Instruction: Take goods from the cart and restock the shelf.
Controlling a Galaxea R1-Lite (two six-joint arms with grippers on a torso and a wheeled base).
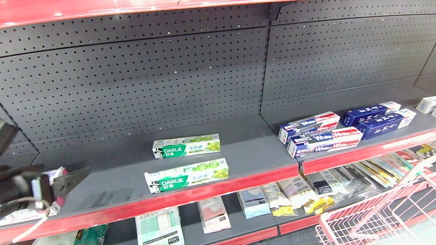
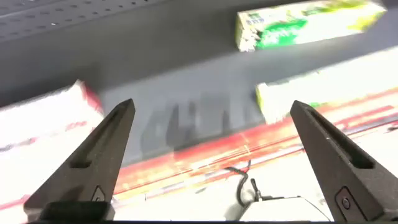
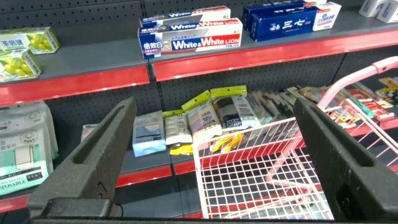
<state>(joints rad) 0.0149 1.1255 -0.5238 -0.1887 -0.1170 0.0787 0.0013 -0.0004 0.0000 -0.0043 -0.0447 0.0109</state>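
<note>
Grey shelf [image 1: 248, 139] lies mostly bare, so I judge restocking far from finished. Pink cart [image 3: 261, 180] sits just below my right gripper [image 3: 214, 106]; green boxes [image 1: 185, 146] lie beyond my left gripper [image 2: 212, 107]. Both grippers spread wide, empty.

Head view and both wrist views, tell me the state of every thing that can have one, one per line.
left gripper: open, empty.
right gripper: open, empty.
leftmost box: lying flat on the shelf, not gripped.
two green boxes: lying flat, one behind the other.
cart: no goods seen in the visible part.
</note>
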